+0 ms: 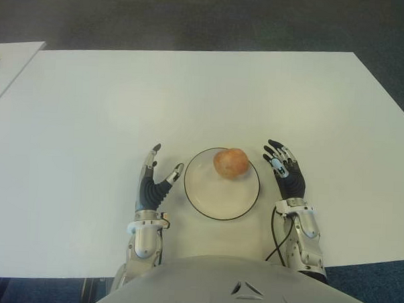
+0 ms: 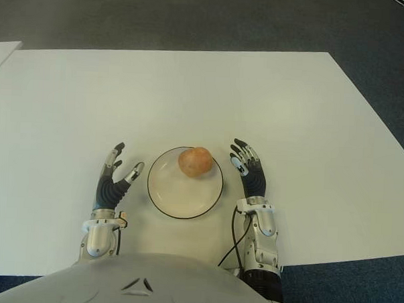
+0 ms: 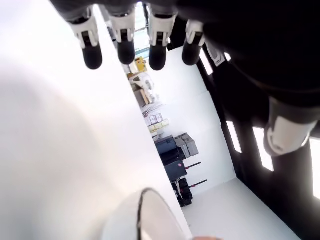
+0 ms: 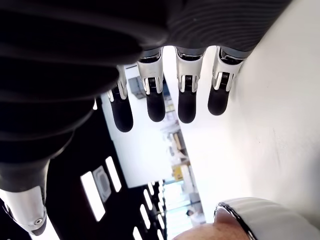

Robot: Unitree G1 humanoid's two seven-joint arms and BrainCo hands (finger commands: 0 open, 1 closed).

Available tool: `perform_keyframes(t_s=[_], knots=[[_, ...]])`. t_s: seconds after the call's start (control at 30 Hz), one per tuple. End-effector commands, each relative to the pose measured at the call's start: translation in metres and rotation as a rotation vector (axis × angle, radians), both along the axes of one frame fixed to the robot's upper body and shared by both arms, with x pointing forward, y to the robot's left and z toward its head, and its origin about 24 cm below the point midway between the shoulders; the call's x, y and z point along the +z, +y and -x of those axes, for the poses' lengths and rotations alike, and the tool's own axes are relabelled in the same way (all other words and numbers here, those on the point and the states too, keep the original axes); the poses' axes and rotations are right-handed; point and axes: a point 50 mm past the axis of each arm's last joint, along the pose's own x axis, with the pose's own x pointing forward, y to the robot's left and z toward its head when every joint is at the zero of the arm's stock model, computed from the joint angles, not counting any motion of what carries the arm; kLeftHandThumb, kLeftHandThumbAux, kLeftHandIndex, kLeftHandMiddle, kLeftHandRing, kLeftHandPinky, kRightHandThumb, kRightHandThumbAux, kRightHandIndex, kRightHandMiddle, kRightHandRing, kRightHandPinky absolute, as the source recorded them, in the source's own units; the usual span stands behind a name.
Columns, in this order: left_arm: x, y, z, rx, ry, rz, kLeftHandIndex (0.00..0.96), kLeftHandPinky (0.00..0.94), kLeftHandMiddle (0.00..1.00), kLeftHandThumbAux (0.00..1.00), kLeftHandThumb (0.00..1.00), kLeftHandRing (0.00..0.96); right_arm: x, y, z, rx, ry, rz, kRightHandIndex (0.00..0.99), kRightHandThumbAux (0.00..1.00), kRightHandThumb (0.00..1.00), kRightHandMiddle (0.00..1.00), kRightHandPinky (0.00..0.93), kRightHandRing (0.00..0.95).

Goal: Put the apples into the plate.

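The left hand (image 1: 155, 183) shows just to the left of the plate (image 1: 206, 200), palm turned toward it, fingers spread and holding nothing; its wrist view confirms straight fingers with the white tabletop (image 1: 89, 120), the plate's rim and the room beyond them. It sits near the rim but does not touch the tabletop.

The plate stands in the middle, close to the robot's body, within easy reach of both arms. One apple (image 1: 230, 162) lies inside it, toward the far rim and slightly to the right, so it probably came in from that side. No other apple shows anywhere on the tabletop, so the task looks done as far as these views go.

The right hand (image 1: 285, 170) shows just to the right of the plate, fingers apart and empty, palm facing the apple. Both hands flank the plate symmetrically, which reads as a neutral posture, clear of the fruit.
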Motion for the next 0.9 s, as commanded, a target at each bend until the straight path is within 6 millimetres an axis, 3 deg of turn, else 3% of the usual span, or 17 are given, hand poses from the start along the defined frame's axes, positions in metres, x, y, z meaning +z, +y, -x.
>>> perform_keyframes(t_s=[0.03,0.43,0.77,0.9], knots=[[-0.004,-0.003,-0.001,0.014,-0.013,0.108,0.111,0.095,0.100,0.537,0.039,0.076,-0.005,-0.003,0.006,0.004,0.026,0.015,0.227,0.620,0.479,0.157,0.162,0.128],[-0.003,-0.020,0.003,-0.056,-0.060,0.354,0.192,0.187,0.155,0.516,0.126,0.131,-0.002,-0.006,0.006,0.016,0.016,0.053,0.238,0.618,0.455,0.158,0.174,0.130],[-0.016,-0.027,0.009,-0.046,-0.011,0.446,0.199,0.173,0.153,0.509,0.138,0.125,-0.003,-0.010,0.006,0.026,0.031,0.072,0.224,0.602,0.400,0.144,0.158,0.113],[-0.034,-0.025,0.005,-0.025,0.033,0.445,0.179,0.149,0.142,0.521,0.142,0.115,-0.003,-0.011,0.006,0.032,0.032,0.066,0.229,0.606,0.416,0.145,0.187,0.121]])
